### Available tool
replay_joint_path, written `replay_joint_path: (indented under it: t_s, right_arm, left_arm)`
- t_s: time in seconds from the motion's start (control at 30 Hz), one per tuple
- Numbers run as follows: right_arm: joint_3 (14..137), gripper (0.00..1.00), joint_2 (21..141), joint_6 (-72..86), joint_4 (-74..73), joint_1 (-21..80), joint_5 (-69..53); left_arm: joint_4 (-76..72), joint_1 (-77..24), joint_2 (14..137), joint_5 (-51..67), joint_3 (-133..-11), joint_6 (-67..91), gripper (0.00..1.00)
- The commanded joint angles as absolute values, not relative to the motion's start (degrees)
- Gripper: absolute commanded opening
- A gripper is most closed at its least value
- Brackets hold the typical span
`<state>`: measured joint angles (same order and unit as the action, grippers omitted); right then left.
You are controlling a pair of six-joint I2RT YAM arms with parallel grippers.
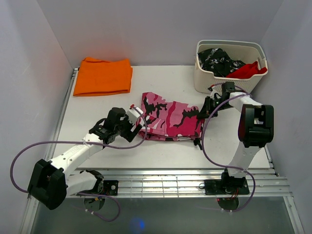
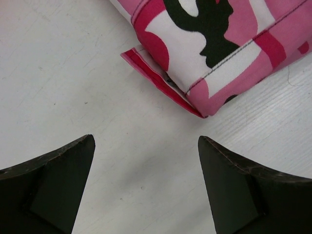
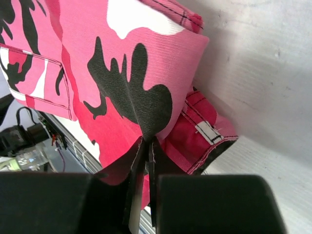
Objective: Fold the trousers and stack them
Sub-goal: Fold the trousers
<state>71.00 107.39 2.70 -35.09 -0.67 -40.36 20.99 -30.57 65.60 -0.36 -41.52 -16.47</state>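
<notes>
The pink camouflage trousers (image 1: 170, 119) lie folded in the middle of the table. My right gripper (image 1: 205, 111) is at their right edge, shut on a pinch of the cloth; in the right wrist view the trousers (image 3: 126, 83) bunch into the closed jaws of that gripper (image 3: 147, 144). My left gripper (image 1: 132, 122) hovers at the left end, open and holding nothing. In the left wrist view the left gripper (image 2: 146, 161) spreads over bare table, just short of the trousers' folded corner (image 2: 214, 53).
A folded orange cloth (image 1: 103, 76) lies at the back left. A white basket (image 1: 229, 78) at the back right holds a black speckled garment (image 1: 219, 60) and a red one (image 1: 248, 70). A metal rail (image 1: 175, 178) runs along the near table edge.
</notes>
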Motion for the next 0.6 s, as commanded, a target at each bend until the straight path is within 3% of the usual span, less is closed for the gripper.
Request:
replay_joint_path:
  t_s: [0.0, 0.2, 0.57]
  right_arm:
    - [73.8, 0.08, 106.5, 3.2, -35.4, -0.3, -41.6]
    - [72.7, 0.08, 105.7, 3.2, -35.3, -0.2, -41.9]
    - [73.1, 0.08, 105.4, 1.9, -36.7, -0.2, -42.5]
  left_arm:
    - [15.9, -30.4, 61.9, 2.5, -36.6, -19.2, 0.98]
    - [5.0, -32.2, 63.5, 2.1, -32.7, -20.1, 0.98]
    - [-10.5, -44.4, 69.1, -10.4, -27.2, -18.4, 0.98]
